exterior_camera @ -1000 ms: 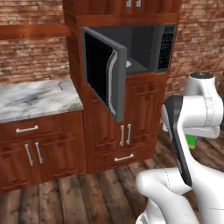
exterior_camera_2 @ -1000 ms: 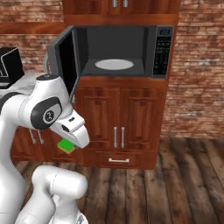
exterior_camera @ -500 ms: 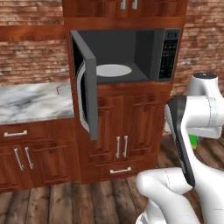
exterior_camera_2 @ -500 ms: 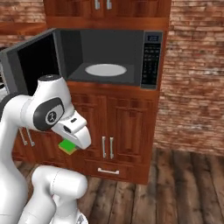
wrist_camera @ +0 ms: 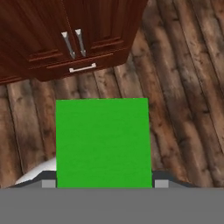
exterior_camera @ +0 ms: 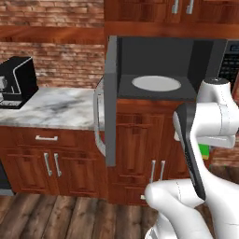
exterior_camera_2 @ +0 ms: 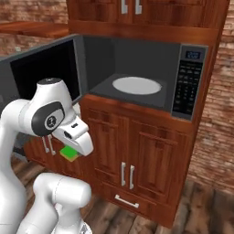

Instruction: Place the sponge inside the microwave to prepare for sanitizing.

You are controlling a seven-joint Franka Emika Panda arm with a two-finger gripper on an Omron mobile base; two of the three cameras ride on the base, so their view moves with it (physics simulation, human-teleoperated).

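A black coffee machine [exterior_camera: 16,81] stands at the left end of the marble worktop [exterior_camera: 56,109], near the brick wall [exterior_camera: 56,60], above brown wooden cabinets [exterior_camera: 46,163] with metal handles and a dark plank floor [wrist_camera: 183,87].

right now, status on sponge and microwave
Tool shut on sponge, held low. Microwave door open, turntable bare. Nothing blocking the opening.

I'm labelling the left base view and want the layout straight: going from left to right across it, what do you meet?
Black coffee machine → marble counter → open microwave door → pale turntable → white robot arm, with a sliver of the green sponge below it.
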